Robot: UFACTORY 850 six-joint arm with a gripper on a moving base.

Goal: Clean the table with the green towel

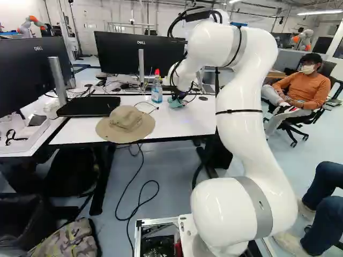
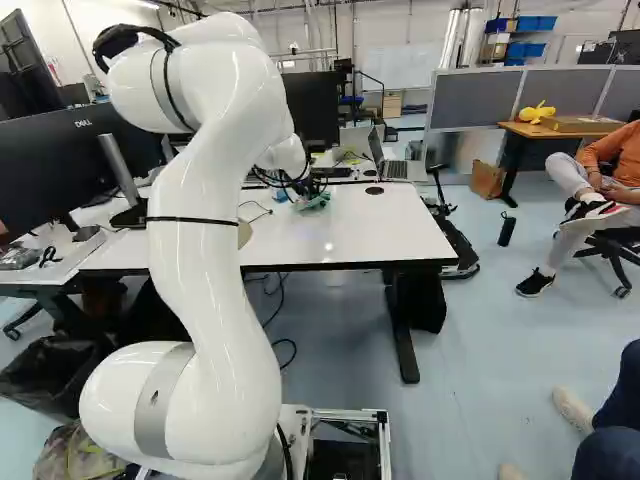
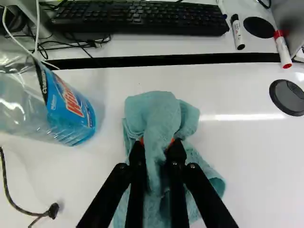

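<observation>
My gripper (image 1: 176, 98) is low over the far part of the white table (image 1: 187, 120), seen beyond the arm in the left base view. The green towel (image 1: 178, 103) lies bunched on the tabletop below it. In the wrist view the gripper (image 3: 158, 148) is shut on a raised fold of the towel (image 3: 161, 114), with cloth pinched between both fingers. The towel's rest spreads under and around the fingers, partly hidden by them.
A clear bottle with a blue label (image 3: 71, 107) stands close beside the gripper. A tan hat (image 1: 126, 123), a cable end (image 3: 51, 210), a keyboard (image 3: 142, 18), markers (image 3: 238, 32), monitors (image 1: 140, 53) and a laptop (image 2: 392, 162) are also on the tables.
</observation>
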